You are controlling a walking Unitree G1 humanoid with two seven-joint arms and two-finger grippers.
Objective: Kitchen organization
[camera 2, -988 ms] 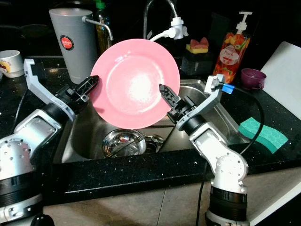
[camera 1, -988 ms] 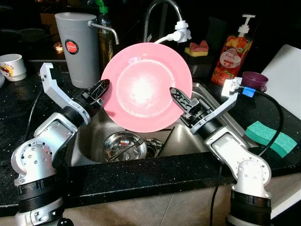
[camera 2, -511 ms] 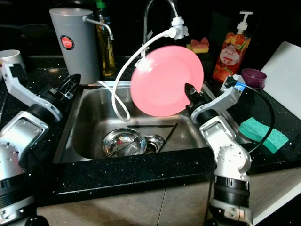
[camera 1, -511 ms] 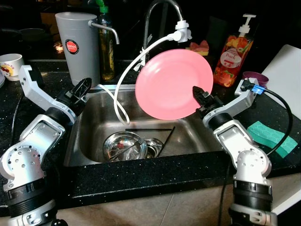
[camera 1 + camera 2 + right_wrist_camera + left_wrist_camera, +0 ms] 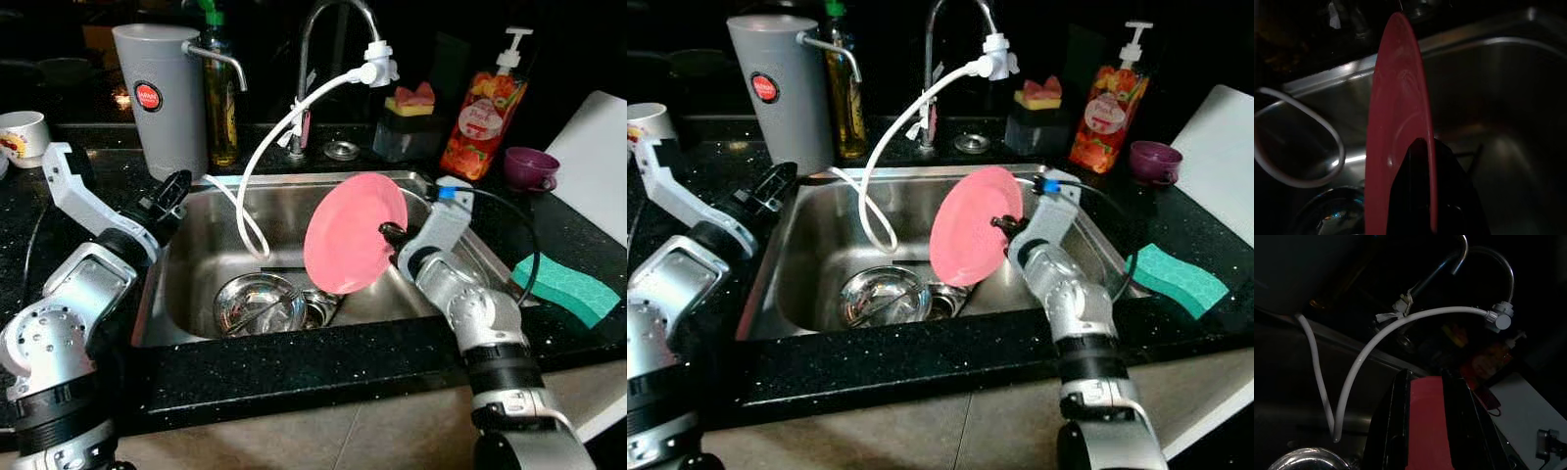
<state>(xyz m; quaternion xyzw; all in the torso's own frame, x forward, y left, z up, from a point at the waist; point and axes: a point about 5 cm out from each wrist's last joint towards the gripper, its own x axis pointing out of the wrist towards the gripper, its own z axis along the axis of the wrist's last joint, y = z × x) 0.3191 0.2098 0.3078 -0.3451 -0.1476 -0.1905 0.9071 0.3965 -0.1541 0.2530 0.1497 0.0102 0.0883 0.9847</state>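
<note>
A pink plate [image 5: 355, 233] hangs on edge, tilted, over the right half of the steel sink [image 5: 196, 264]. My right gripper [image 5: 385, 232] is shut on its right rim; in the right wrist view a black finger [image 5: 1422, 196] lies against the plate's rim [image 5: 1396, 122]. My left gripper [image 5: 179, 183] sits at the sink's left rim, away from the plate, open with nothing in it. The left wrist view looks between its two fingers [image 5: 1398, 431] toward the distant plate [image 5: 1427, 426].
A steel bowl [image 5: 257, 304] with a fork lies in the sink bottom. A white hose [image 5: 263, 166] loops from the faucet [image 5: 377, 61] into the basin. Grey canister [image 5: 162, 98], oil bottle [image 5: 220, 103], soap bottle [image 5: 480, 113], purple cup [image 5: 529, 168], green sponge [image 5: 568, 289], white board [image 5: 600, 157].
The left gripper let go of the plate and drew back to the sink's left rim. The right gripper carried the plate right, then down into the basin, turning it edge-on.
</note>
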